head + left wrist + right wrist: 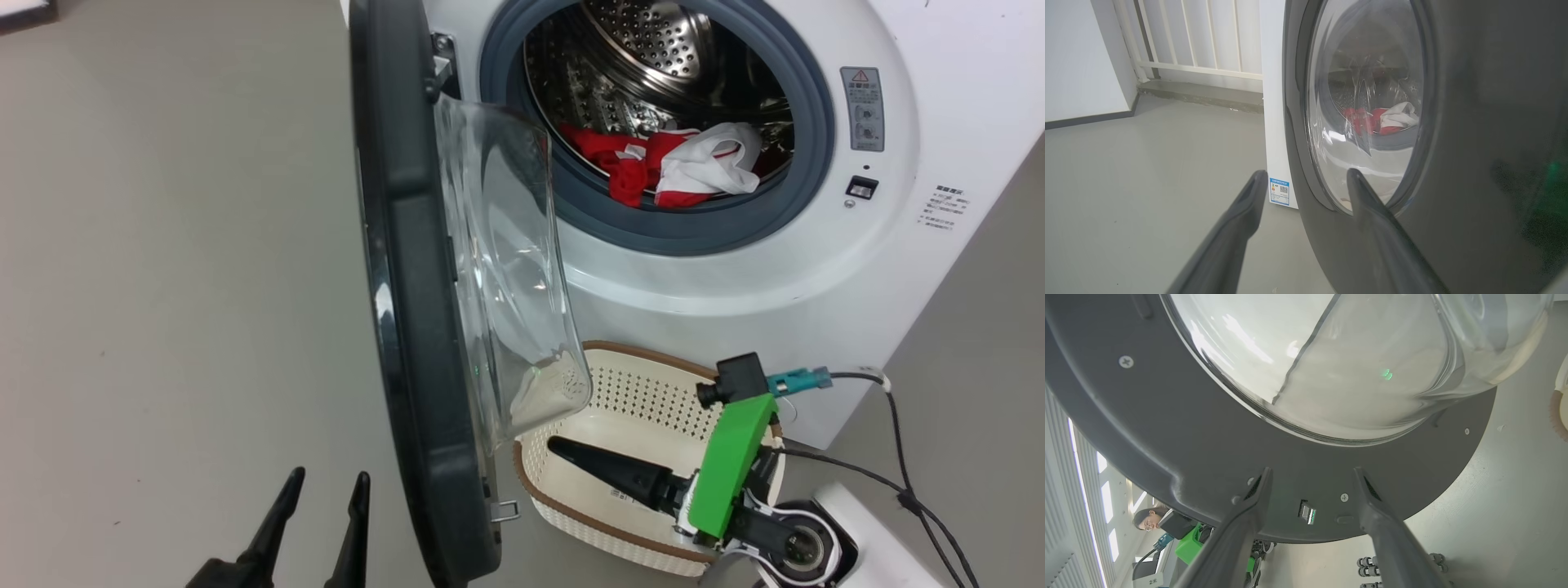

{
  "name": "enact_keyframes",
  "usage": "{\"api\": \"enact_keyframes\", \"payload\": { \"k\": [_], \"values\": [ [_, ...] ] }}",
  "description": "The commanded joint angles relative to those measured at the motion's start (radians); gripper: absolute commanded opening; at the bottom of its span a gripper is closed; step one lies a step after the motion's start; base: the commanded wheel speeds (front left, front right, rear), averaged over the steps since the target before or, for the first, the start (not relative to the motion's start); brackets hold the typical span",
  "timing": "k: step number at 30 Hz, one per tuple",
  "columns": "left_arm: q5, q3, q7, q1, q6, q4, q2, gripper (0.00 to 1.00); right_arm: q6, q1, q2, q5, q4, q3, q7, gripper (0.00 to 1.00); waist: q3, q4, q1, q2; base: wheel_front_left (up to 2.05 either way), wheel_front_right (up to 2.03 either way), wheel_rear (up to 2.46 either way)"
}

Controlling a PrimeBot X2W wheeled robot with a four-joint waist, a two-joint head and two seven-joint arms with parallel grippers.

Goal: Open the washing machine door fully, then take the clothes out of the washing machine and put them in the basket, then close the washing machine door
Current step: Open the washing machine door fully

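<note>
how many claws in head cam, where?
2. Left claw lower left, beside the washing machine door. Right claw at the basket, one finger showing; its other may be hidden.

the washing machine [939,82] is white, its gasket [653,237] grey-blue, its drum [645,33] shiny steel dotted with holes. the clothes [620,159] are red and white. ahead of the black left gripper [330,475], the washing machine door [408,245] is glossy black with clear glass. by the black right gripper [1310,471], the basket [645,392] is cream, perforated, brown-rimmed.
</note>
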Motion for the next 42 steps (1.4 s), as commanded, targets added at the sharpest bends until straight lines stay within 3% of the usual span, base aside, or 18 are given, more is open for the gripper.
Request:
{"api": "enact_keyframes", "payload": {
  "k": [1, 15, 35, 42],
  "values": [
    [0.008, 0.039, -0.012, -0.011, -0.006, -0.019, 0.011, 1.0, 0.005, 0.006, 0.0, -0.017, -0.026, 0.006, -0.027, 1.0, 0.001, -0.007, 0.0, 0.0, 0.0, 0.0, 0.0],
    [0.006, 0.064, -0.012, -0.013, -0.007, -0.011, 0.011, 1.0, 0.005, 0.086, -0.082, -0.09, -0.013, 0.017, -0.252, 1.0, -0.002, -0.028, 0.0, 0.0, 0.0, 0.0, 0.0],
    [0.001, 0.077, -0.012, -0.005, -0.002, -0.007, 0.011, 1.0, 0.005, 0.107, -0.22, -0.284, 0.112, 0.197, -0.755, 1.0, -0.003, -0.049, 0.0, 0.0, 0.0, 0.0, 0.0],
    [0.002, 0.08, -0.012, 0.001, -0.001, -0.006, 0.011, 1.0, 0.005, 0.096, -0.217, -0.376, 0.187, 0.203, -0.809, 1.0, -0.007, -0.055, 0.0, 0.0, 0.0, 0.0, 0.0]
  ]
}}
